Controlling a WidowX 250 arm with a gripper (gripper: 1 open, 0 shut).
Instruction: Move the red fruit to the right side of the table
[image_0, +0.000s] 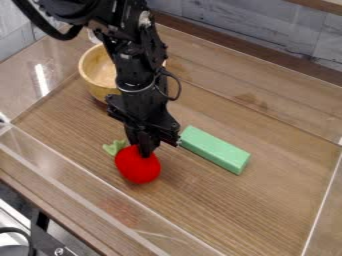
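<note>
One arm (127, 50) is seen reaching down from the upper left, its gripper (142, 148) pointed straight down over the fruit (138, 167). The jaws are drawn in narrow and are seen pressed against the top of the fruit; a grip on it seems likely, though whether it is lifted off the wood cannot be told. The fruit sits left of centre on the table (254, 215), its green leaf (115, 148) sticking out to the left.

Just right of the gripper a green block (215, 149) is laid at a slant, near the fruit but apart from it. Behind the arm, toward the far left corner, a wooden bowl (98, 75) is set well apart from the fruit.

Clear low walls are found all round: one along the near edge (160, 215), one on the left, one on the right (329, 190). Open wood is left in front of the fruit up to the near wall, and a wide bare stretch is left to the right of the block as far as the right wall. The surface is brown wood grain, with glare on the acrylic. Behind the table a grey wall (267, 30) is seen.
</note>
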